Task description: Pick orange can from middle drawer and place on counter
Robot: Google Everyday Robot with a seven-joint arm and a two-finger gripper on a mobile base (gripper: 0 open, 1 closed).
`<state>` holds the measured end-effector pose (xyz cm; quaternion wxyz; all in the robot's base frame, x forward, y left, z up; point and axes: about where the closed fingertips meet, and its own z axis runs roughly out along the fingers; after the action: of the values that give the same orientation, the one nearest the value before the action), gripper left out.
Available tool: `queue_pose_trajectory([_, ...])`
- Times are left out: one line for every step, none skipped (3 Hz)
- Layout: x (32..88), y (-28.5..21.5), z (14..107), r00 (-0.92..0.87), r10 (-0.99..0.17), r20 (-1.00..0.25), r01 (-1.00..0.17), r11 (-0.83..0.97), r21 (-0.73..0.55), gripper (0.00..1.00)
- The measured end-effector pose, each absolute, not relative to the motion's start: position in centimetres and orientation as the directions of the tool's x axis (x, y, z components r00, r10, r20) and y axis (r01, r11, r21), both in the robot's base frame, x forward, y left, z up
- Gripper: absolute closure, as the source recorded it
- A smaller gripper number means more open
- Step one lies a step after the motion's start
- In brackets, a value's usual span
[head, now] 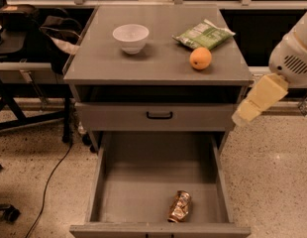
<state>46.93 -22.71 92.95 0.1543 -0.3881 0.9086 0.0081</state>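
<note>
**Dented can low in the drawer, hand out wide**

The orange can [179, 206] lies near the front wall of the open middle drawer [138, 182]. It looks light, thin-walled and slick, so a gentle pinch across its mid-body seems safest. The hand [252, 108] hangs right of the cabinet, well apart from it; whether its fingers are apart or together, I cannot tell. The surface [158, 66] offers bare grey between the white bowl [130, 37] and the orange fruit [200, 58]
</note>
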Motion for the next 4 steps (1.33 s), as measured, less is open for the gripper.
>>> queue_pose_trajectory([47.1,-22.8,91.2,-0.816,-0.505,-0.283,-0.518,0.855,-0.031,0.0])
queue_pose_trajectory([46.9,-22.6,91.1,-0.809,-0.511,-0.29,-0.526,0.85,-0.031,0.0])
queue_pose_trajectory([45.2,-22.0,88.3,-0.875,-0.415,-0.249,-0.43,0.903,0.006,0.0])
queue_pose_trajectory([43.3,-20.5,84.9,-0.94,-0.284,-0.19,-0.298,0.953,0.05,0.0])
